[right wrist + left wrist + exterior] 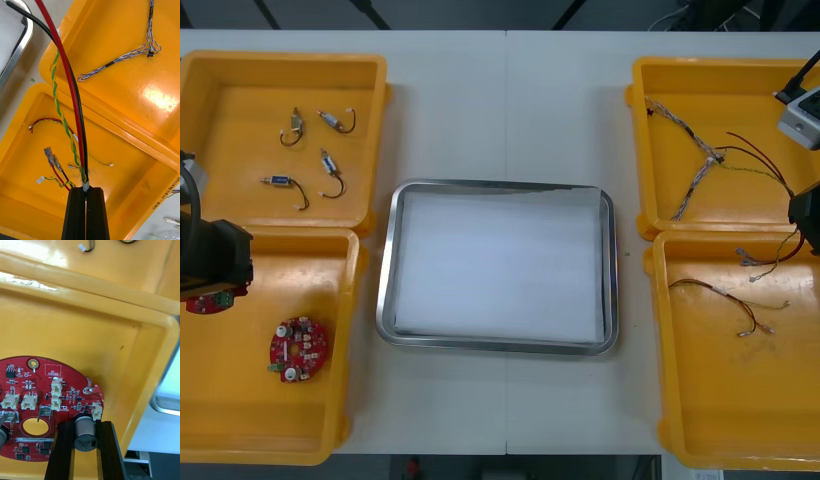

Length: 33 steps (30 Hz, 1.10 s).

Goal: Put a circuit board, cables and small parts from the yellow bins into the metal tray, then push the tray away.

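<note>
Clamping a grey cylinder (pixel 85 435) on a round red circuit board (pixel 41 397), the left gripper (pixel 85 424) hangs over the near left yellow bin (pixel 240 400), a second red board (pixel 300 348) lying nearby. The white-lined metal tray (pixel 386 290) sits in the middle of the counter (pixel 510 110). Fingers almost together, the right gripper (pixel 86 190) pinches a red, black and green-yellow cable bundle (pixel 73 112), apparently raised above the near right yellow bin (pixel 131 180).
</note>
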Tool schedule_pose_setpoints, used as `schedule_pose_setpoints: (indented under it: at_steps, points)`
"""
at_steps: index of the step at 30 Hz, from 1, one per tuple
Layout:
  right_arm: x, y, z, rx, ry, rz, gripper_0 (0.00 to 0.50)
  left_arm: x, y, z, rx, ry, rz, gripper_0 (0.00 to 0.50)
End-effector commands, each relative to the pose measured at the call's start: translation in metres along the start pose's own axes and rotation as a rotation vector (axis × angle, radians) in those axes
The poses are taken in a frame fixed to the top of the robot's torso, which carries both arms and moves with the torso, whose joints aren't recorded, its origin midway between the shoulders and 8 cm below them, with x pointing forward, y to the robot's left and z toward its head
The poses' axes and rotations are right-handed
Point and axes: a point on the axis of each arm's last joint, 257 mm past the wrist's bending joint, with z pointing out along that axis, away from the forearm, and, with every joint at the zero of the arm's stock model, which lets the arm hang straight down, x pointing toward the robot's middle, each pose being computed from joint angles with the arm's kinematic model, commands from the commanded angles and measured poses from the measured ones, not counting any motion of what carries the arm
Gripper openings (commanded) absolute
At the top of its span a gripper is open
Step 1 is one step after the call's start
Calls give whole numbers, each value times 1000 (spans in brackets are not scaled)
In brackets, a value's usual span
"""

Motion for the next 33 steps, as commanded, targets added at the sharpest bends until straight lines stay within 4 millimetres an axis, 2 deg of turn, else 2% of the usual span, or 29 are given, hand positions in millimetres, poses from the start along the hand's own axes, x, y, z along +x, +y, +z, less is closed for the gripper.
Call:
schedule_pose_setpoints:
  at_steps: [1, 6, 15, 22, 27, 33]
  points:
    - [-3, -11, -9, 39, 1, -39, 0, -23, -16, -25, 14, -51, 12, 0]
    - [-3, -11, -9, 39, 1, -39, 0, -23, -35, -22, 24, -44, -4, 0]
    - [-3, -11, -9, 39, 1, -39, 0, -25, -94, -6, 65, -31, -84, 0]
    - [-3, -11, -9, 39, 1, -39, 0, -21, -132, 7, 79, -21, -138, 0]
    - [-3, -11, -9, 39, 1, -39, 0, -17, -162, 18, 88, -16, -177, 0]
    - [-3, -11, -9, 39, 1, -39, 0, -6, -193, 46, 68, -8, -254, 0]
